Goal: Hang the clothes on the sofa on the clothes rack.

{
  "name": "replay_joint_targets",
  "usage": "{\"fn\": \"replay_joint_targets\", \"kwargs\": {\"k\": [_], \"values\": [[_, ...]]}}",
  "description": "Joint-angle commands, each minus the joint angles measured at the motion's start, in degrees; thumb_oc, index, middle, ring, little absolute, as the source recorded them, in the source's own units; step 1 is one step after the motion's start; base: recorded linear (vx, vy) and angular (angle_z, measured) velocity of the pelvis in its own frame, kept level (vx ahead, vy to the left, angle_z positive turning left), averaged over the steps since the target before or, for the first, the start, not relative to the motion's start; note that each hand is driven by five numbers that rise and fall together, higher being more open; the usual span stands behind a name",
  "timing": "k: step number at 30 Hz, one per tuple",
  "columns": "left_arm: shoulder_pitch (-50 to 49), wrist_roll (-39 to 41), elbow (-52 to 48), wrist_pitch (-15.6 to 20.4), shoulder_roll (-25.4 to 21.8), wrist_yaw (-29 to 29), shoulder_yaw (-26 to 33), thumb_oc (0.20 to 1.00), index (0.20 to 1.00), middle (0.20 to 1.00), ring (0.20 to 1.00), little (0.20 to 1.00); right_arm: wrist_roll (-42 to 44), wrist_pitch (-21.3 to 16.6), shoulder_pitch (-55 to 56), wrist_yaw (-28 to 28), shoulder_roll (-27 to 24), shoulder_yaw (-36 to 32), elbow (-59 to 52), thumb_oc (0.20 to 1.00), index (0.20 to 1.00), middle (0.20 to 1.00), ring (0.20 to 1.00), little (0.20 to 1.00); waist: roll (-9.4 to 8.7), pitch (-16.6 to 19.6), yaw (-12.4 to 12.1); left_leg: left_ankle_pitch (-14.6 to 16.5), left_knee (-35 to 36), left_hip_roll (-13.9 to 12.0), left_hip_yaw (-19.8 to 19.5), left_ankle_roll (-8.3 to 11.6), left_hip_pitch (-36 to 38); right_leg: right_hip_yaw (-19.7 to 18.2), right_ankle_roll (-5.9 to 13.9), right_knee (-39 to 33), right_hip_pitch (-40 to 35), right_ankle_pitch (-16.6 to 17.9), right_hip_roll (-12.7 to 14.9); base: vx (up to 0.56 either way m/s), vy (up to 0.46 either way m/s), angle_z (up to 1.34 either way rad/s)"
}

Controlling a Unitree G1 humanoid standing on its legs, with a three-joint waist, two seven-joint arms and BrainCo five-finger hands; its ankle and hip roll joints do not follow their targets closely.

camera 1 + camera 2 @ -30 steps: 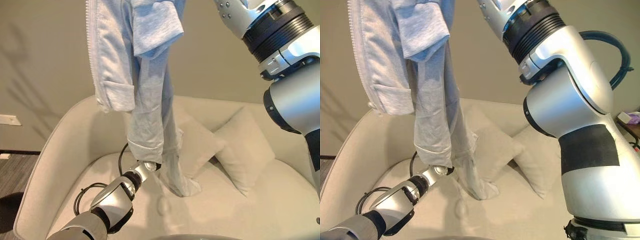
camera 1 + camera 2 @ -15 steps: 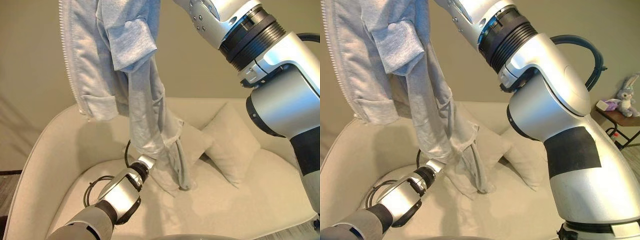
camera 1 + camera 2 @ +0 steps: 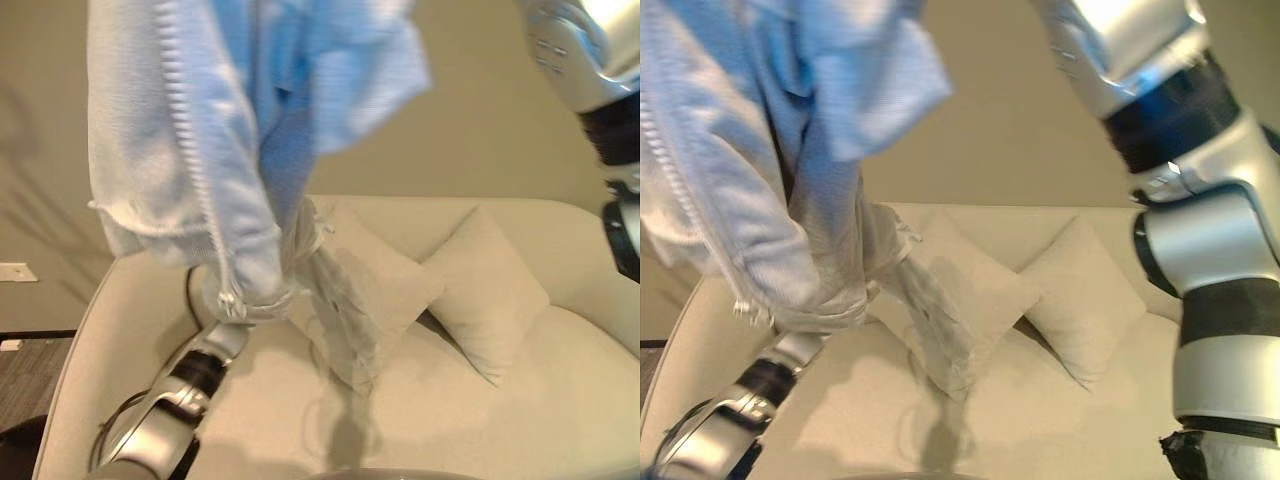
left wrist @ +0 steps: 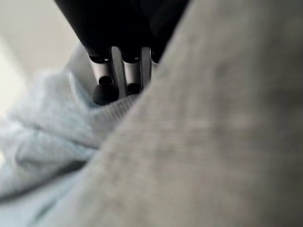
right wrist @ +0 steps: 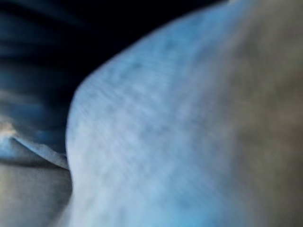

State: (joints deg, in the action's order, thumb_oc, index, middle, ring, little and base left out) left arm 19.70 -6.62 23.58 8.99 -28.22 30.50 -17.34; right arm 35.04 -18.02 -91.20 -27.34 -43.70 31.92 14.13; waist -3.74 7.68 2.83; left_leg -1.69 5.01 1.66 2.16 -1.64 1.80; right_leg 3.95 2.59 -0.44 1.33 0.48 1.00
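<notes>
A pale blue-grey zip hoodie [image 3: 200, 150] hangs in the air over the cream sofa [image 3: 80, 340], close in front of me. My right arm [image 3: 1160, 120] rises past the top edge above it; the right wrist view has that cloth [image 5: 165, 132] pressed up close. My left hand [image 3: 228, 338] comes up from the lower left to a low fold of the hoodie and is mostly hidden behind it. In the left wrist view its fingers [image 4: 105, 78] curl into bunched cloth [image 4: 57, 123]. A limp end [image 3: 340, 350] dangles just above the seat.
Two cream cushions [image 3: 385, 285] [image 3: 485, 290] lean on the sofa's backrest. A beige wall rises behind, with a white socket plate [image 3: 15, 271] low on the left. Dark floor [image 3: 25, 370] shows left of the sofa.
The view has shifted. The hoodie has swung up and nearer to me, and its trailing end has lifted off the seat. My left hand has risen and closed on the low fold.
</notes>
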Motion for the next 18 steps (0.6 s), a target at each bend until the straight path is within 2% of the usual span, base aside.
{"fn": "replay_joint_targets", "kwargs": {"k": [1, 4, 5, 8, 10, 11, 12, 13, 16, 18], "values": [[-1.05, -8.34, -5.45, 3.10, -2.87, 0.56, 5.14, 0.200, 0.200, 0.200, 0.200, 0.200, -4.27, -0.73, 5.03, -0.94, -8.07, -5.74, 0.87, 0.200, 0.200, 0.200, 0.200, 0.200, -1.58, -0.41, -1.99, 3.43, -0.01, 1.72, 0.11, 0.15, -0.59, 2.01, 3.61, 5.71, -2.30, -2.22, 4.13, -0.04, 0.044, 0.00], [-7.86, -11.08, -9.71, 3.31, -4.78, -1.42, 8.01, 0.200, 0.200, 0.200, 0.200, 0.200, -4.35, -0.67, 18.72, 0.97, -12.59, -13.44, -5.18, 0.200, 0.200, 0.200, 0.200, 0.200, -1.81, -0.89, -2.63, 3.15, -0.01, 1.81, -0.04, 0.00, -0.85, 2.36, 3.76, 5.77, -2.01, -1.92, 4.34, -0.06, 0.052, -0.01], [-9.88, -11.15, -10.91, 3.35, -4.26, -2.39, 9.08, 0.200, 0.200, 0.200, 0.200, 0.200, -3.77, -0.71, 22.70, 1.52, -13.53, -15.48, -6.46, 0.200, 0.200, 0.200, 0.200, 0.200, -1.34, -1.59, -2.73, 2.51, -0.01, 1.86, -0.01, -0.12, -1.28, 2.51, 3.73, 5.67, -1.61, -1.41, 4.41, -0.05, 0.047, -0.04], [-15.33, -10.83, -14.06, 3.37, -3.25, -4.79, 10.99, 0.200, 0.200, 0.200, 0.200, 0.200, -3.75, -0.87, 38.90, 2.78, -12.62, -25.60, -11.37, 0.200, 0.200, 0.200, 0.200, 0.200, -1.36, -1.73, -2.99, 2.47, -0.01, 1.94, -0.23, -0.27, -1.61, 2.77, 3.87, 5.38, -1.63, -1.10, 4.53, -0.03, 0.014, -0.01], [-17.74, -9.30, -15.90, 3.17, -2.48, -6.13, 11.70, 0.200, 0.200, 0.200, 0.200, 0.200, -2.92, -0.68, 51.34, 3.91, -9.30, -32.33, -13.90, 0.200, 0.200, 0.200, 0.200, 0.200, -1.93, -1.71, -3.48, 2.82, -0.01, 2.05, -0.79, -0.36, -1.67, 2.90, 3.95, 5.56, -1.68, -1.58, 4.52, -0.02, 0.010, 0.03], [-18.81, -9.03, -16.40, 2.94, -1.55, -6.88, 12.28, 0.200, 0.200, 0.200, 0.200, 0.200, -2.92, -0.51, 56.52, 4.53, -6.21, -34.25, -14.60, 0.200, 0.200, 0.200, 0.200, 0.200, -1.65, -2.33, -3.65, 2.28, -0.01, 2.01, -0.85, -0.52, -2.02, 3.18, 3.88, 5.79, -1.23, -1.40, 4.52, -0.10, -0.001, 0.02], [-20.62, -9.57, -16.72, 3.03, -1.03, -7.96, 12.19, 0.200, 0.200, 0.200, 0.200, 0.200, -4.30, 0.66, 66.74, 6.51, 0.27, -37.38, -17.32, 0.200, 0.200, 0.200, 0.200, 0.200, -1.79, -2.92, -3.98, 2.10, -0.01, 2.01, -1.23, -0.76, -2.21, 3.38, 3.83, 6.80, -0.61, -1.56, 4.38, -0.06, -0.008, 0.04], [-20.81, -9.58, -16.78, 3.03, -1.28, -7.99, 11.96, 0.200, 0.200, 0.200, 0.200, 0.200, -4.43, 0.88, 67.58, 6.54, 0.59, -37.88, -17.90, 0.200, 0.200, 0.200, 0.200, 0.200, -2.08, -2.61, -4.12, 2.64, -0.01, 2.03, -1.36, -0.72, -1.97, 3.30, 3.90, 6.93, -0.80, -2.10, 4.40, -0.03, -0.009, 0.04], [-23.85, -10.45, -16.00, 3.51, -1.31, -9.48, 11.28, 0.200, 0.200, 0.200, 0.200, 0.200, -5.65, 2.29, 83.64, 12.33, 9.14, -37.99, -24.14, 0.200, 0.200, 0.200, 0.200, 0.200, -2.23, -4.43, -4.26, 1.97, -0.01, 1.60, -1.42, -0.98, -2.25, 3.72, 3.55, 12.70, 0.76, -3.31, 3.60, -0.08, -0.027, 0.03], [-24.46, -9.64, -16.24, 3.63, -1.26, -10.28, 10.95, 0.200, 0.200, 0.200, 0.200, 0.200, -5.40, 2.56, 86.70, 13.96, 10.69, -37.81, -25.30, 0.200, 0.200, 0.200, 0.200, 0.200, -2.25, -4.86, -4.08, 1.56, -0.01, 1.52, -1.39, -0.96, -2.51, 3.58, 3.47, 14.23, 0.98, -3.67, 3.03, -0.09, -0.029, 0.11]]}}
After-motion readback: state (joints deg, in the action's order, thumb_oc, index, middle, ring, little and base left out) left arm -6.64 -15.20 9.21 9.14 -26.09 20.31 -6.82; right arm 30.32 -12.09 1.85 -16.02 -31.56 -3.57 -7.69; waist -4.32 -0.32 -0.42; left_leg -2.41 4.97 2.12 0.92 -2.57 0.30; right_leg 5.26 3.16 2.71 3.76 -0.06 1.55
